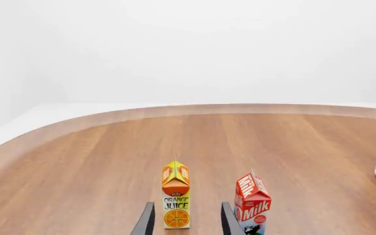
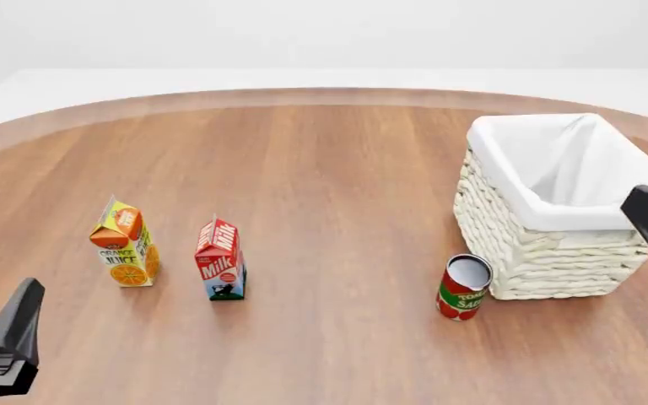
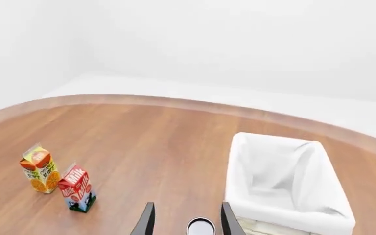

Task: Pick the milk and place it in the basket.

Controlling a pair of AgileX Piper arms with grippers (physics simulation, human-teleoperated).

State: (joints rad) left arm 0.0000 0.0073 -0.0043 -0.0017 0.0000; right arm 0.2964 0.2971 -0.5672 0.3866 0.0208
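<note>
Milk: the small gable-top carton with a red top, white "Milk" lettering and a blue-white base bearing a dark cow (image 2: 220,261) stands upright on the brown wooden round table (image 2: 324,169), on the left half, free of any grip.
Neighbour: the orange-yellow gable-top juice carton (image 2: 125,245) stands just beside it on its left, upright, with a narrow gap between the two.
Wrong-pick risk: in the left wrist view the spread fingers of the left gripper (image 1: 186,219) frame the juice carton, with the milk off to the side of one finger (so a straight advance would likely take the wrong carton).
Knock-over risk: both cartons are tall and narrow; I judge a finger entering the gap off-centre could tip either one.
Left gripper state: fingers apart, holding nothing, still short of the cartons.
Basket: the large rectangular cream-white woven wicker basket with a white cloth liner (image 2: 594,253) sits well apart from the milk on the right half, and looks empty.
Obstacle: a red cylindrical can with a green band and an open silver top (image 2: 462,288) stands just beside the basket's near left corner; a low carry from the milk could clip it.
Right gripper: its fingers (image 3: 146,220) are spread, off to the right of the can, holding nothing (in the front view only a dark part shows by the basket).
Drop risk: a release too near the basket's rim could leave the carton caught on the liner.
</note>
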